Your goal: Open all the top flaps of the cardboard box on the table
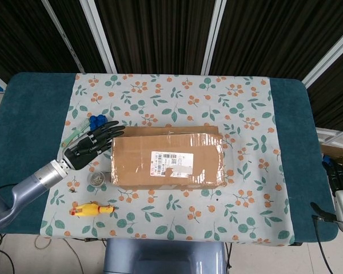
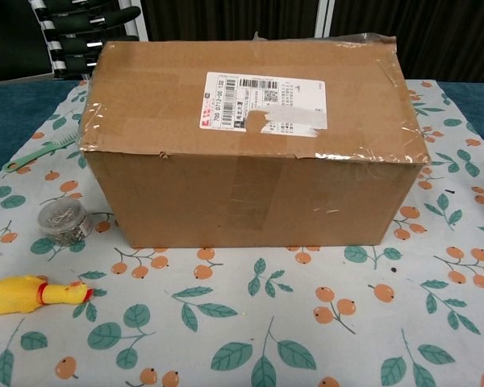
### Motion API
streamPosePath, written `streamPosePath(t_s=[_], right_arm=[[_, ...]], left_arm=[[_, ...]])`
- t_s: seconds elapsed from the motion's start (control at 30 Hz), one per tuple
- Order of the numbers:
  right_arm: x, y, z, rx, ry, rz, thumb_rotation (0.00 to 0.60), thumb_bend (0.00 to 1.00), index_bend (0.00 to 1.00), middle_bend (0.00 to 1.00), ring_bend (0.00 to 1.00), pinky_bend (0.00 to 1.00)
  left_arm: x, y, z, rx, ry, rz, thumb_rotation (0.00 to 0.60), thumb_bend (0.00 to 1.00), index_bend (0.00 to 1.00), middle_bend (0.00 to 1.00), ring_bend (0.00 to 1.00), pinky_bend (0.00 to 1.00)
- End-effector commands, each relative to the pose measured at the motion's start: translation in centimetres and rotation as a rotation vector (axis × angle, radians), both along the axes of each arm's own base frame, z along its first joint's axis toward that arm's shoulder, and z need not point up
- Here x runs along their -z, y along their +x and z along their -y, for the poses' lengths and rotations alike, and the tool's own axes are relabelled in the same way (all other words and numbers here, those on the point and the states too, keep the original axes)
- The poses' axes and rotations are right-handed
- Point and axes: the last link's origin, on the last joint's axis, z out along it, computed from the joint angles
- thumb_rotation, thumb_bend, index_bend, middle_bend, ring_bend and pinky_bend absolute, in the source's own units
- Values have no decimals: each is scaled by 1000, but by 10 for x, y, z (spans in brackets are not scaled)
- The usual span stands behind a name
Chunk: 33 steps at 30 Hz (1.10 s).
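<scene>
The brown cardboard box [image 1: 167, 161] [image 2: 254, 145] stands in the middle of the flowered cloth, with a white shipping label on its taped top. The top panel tilts toward me, its far edge raised. My left hand [image 1: 90, 146] lies at the box's far left corner with fingers spread, its fingertips [image 1: 116, 133] touching the top edge. In the chest view these fingers [image 2: 89, 39] show only behind the box's upper left corner. My right hand [image 1: 337, 178] hangs off the table's right edge, well away from the box and partly cut off.
A yellow rubber chicken [image 1: 91, 209] [image 2: 32, 292] lies near the front left. A small round tin [image 1: 96, 178] [image 2: 63, 220] sits beside the box's left end. A green brush [image 1: 73, 137] [image 2: 39, 151] and a blue object [image 1: 97, 120] lie under and behind my left hand.
</scene>
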Motion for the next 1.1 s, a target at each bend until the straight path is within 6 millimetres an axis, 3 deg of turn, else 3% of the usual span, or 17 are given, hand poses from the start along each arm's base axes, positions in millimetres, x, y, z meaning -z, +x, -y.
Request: streamPosePath(t_s=[0.03, 0.5, 0.8, 1.1], right_arm=[[0, 0, 0, -1, -1, 0, 600, 192, 0, 63, 112, 192], [1, 1, 0, 0, -1, 2, 600, 192, 0, 63, 112, 192], [0, 2, -1, 1, -6, 4, 600, 192, 0, 64, 112, 192], [-2, 2, -1, 2, -18, 7, 600, 191, 0, 63, 112, 192]], left_arm=[[-2, 3, 3, 30, 20, 10, 600, 545, 160, 145, 40, 124], [-10, 24, 23, 235, 256, -151, 600, 546, 174, 138, 26, 93], [-23, 36, 40, 379, 467, -254, 600, 546, 169, 74, 0, 96], [-33, 37, 63, 400, 460, -200, 600, 545, 165, 58, 0, 119]])
